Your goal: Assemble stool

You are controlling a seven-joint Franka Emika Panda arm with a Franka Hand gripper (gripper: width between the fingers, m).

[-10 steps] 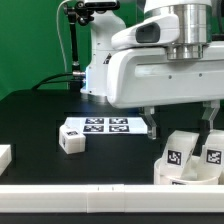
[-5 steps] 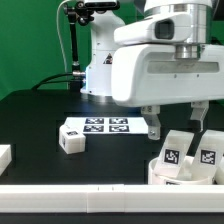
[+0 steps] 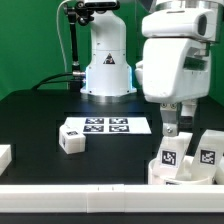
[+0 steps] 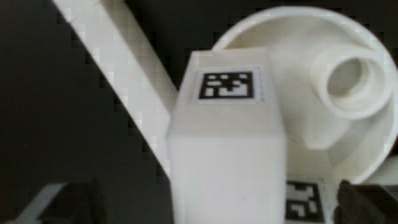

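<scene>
Gripper [image 3: 177, 122] hangs with jaws wide apart and empty, just above two chunky white plastic stool legs [image 3: 172, 158] at the exterior view's right on the black desk [image 3: 40, 115]. A small tagged white block [image 3: 72, 138] sits beside the marker board [image 3: 105, 125]. In the wrist view, a tagged leg [image 4: 228, 130] stands before the round white seat disc [image 4: 311, 75]. The gripper should descend centred and straddle one leg squarely before closing.

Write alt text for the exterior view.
A white robot arm hangs its open gripper just above a cluster of tagged white stool legs at the exterior view's right, on a black table. The marker board lies mid-table, with another tagged white part beside it.
</scene>
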